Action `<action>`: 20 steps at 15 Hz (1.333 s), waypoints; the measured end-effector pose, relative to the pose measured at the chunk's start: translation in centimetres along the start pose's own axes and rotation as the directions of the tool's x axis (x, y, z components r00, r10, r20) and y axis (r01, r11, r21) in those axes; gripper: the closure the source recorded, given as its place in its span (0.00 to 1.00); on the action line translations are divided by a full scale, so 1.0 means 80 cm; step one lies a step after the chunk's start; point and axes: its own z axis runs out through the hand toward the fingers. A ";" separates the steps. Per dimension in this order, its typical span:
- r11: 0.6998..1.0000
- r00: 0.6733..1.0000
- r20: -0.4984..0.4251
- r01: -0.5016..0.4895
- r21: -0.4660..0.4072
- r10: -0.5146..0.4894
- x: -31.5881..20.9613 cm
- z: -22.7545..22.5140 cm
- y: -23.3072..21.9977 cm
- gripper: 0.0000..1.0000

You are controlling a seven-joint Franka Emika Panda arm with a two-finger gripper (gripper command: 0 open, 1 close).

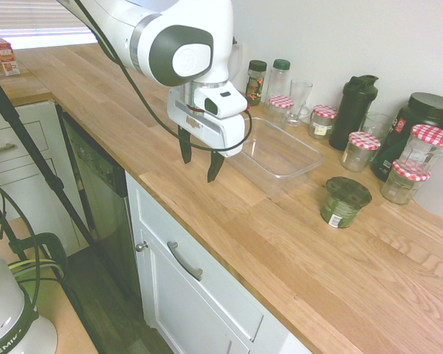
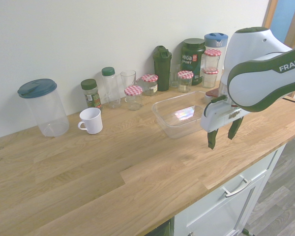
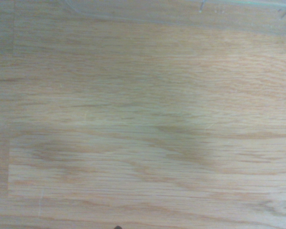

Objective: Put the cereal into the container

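Observation:
The cereal (image 1: 343, 201), a short glass jar with a dark green lid and a small white label, stands upright on the wooden counter to the right of the container (image 1: 277, 152). The container is a shallow clear plastic tub with nothing in it. My gripper (image 1: 200, 158) hangs open just above the counter, in front of the tub, and holds nothing. In the second exterior view the gripper (image 2: 222, 133) is at the front right of the container (image 2: 184, 114), and the arm hides the cereal. The wrist view shows bare wood and a sliver of the tub's edge (image 3: 181, 8).
Along the wall stand several red-checkered-lid jars (image 1: 364, 150), a black shaker bottle (image 1: 354, 110), a dark tub (image 1: 417, 125), a drinking glass (image 1: 299, 99) and spice bottles (image 1: 256, 81). A white mug (image 2: 91, 120) and a large clear canister (image 2: 44, 107) stand further along. The counter's front edge (image 1: 207, 236) is close by.

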 end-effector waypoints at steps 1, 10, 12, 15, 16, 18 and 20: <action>1.000 1.000 0.001 0.000 -0.001 0.000 0.000 0.001 0.000 0.00; 0.983 0.984 -0.090 -0.142 0.115 0.152 0.109 -0.051 0.087 0.00; 0.973 0.973 -0.115 -0.182 0.141 0.199 0.135 -0.066 0.124 0.00; 0.957 0.953 -0.161 -0.230 0.176 0.258 0.181 -0.076 0.166 0.00; 0.955 0.948 -0.175 -0.234 0.183 0.266 0.193 -0.073 0.171 0.00; 0.952 0.941 -0.201 -0.235 0.197 0.274 0.211 -0.060 0.169 0.00; 0.945 0.931 -0.221 -0.243 0.219 0.291 0.224 -0.044 0.164 0.00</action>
